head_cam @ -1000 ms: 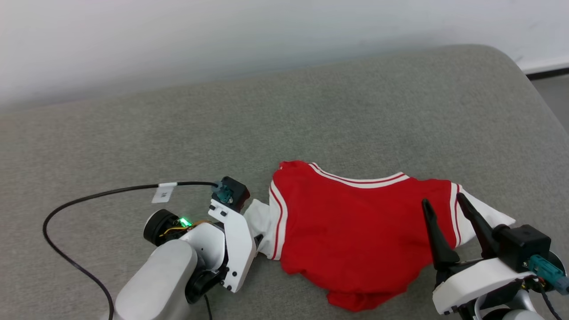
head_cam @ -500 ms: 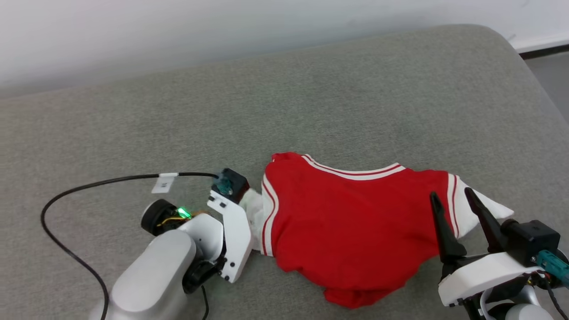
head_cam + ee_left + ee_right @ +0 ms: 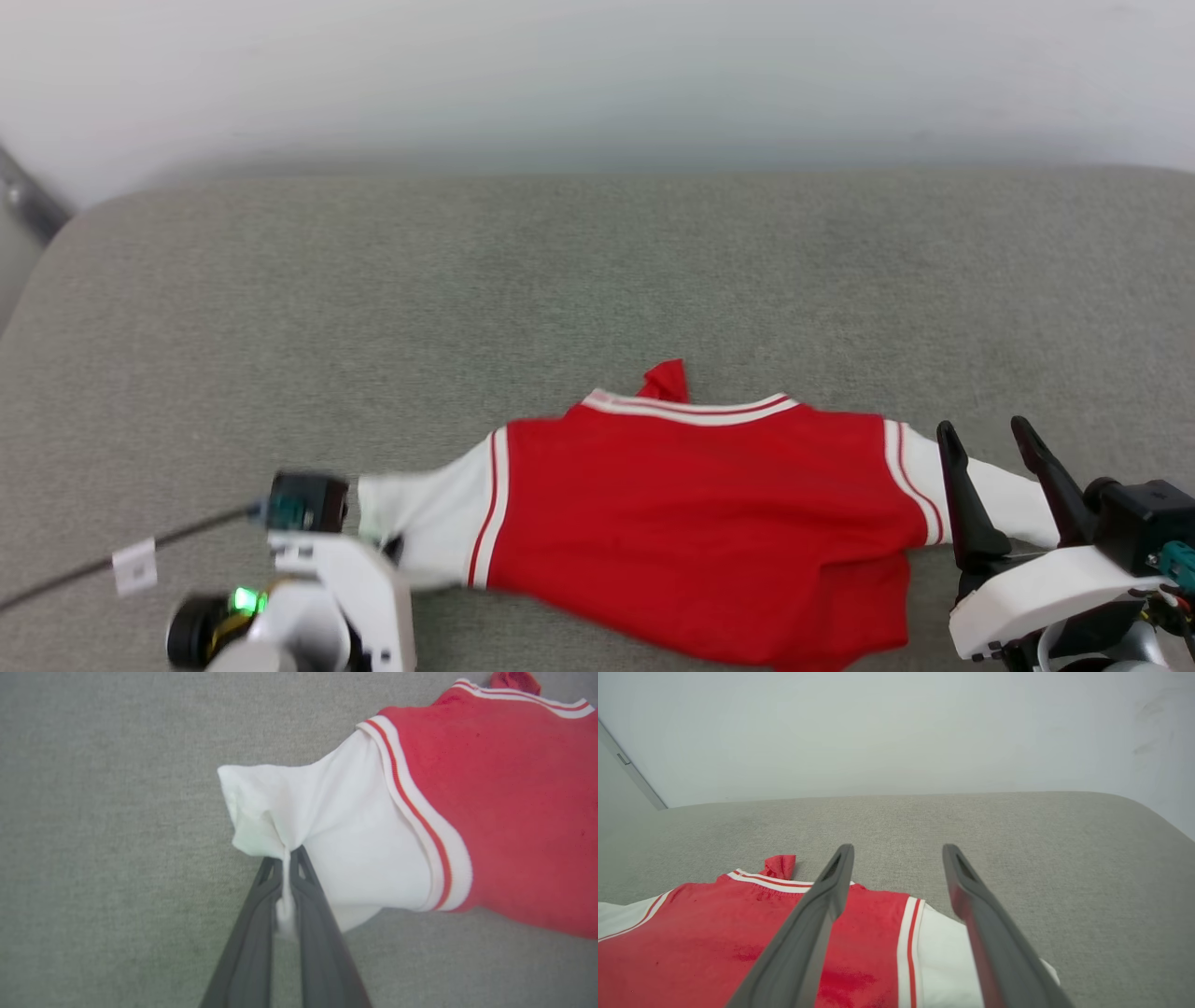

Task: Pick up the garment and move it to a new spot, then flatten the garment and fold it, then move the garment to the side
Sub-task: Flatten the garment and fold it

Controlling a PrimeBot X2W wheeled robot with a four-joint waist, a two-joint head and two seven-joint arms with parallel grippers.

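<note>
The red jersey T-shirt with white sleeves (image 3: 691,532) lay loosely spread, unfolded, on the grey fabric cushion (image 3: 560,280). The left gripper (image 3: 285,858) pinched one sleeve. The right gripper (image 3: 985,429) stood spread, empty, by the other. Flattening, folding and setting aside seemingly remained.

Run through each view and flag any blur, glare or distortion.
Head view: smeared by motion, worst at the lower left; the garment has soft edges; flat light, no glare. Left wrist view: left gripper soft near the lens, pinched white sleeve sharper. Right wrist view: right gripper soft close up; the far edge of the cushion bows.
</note>
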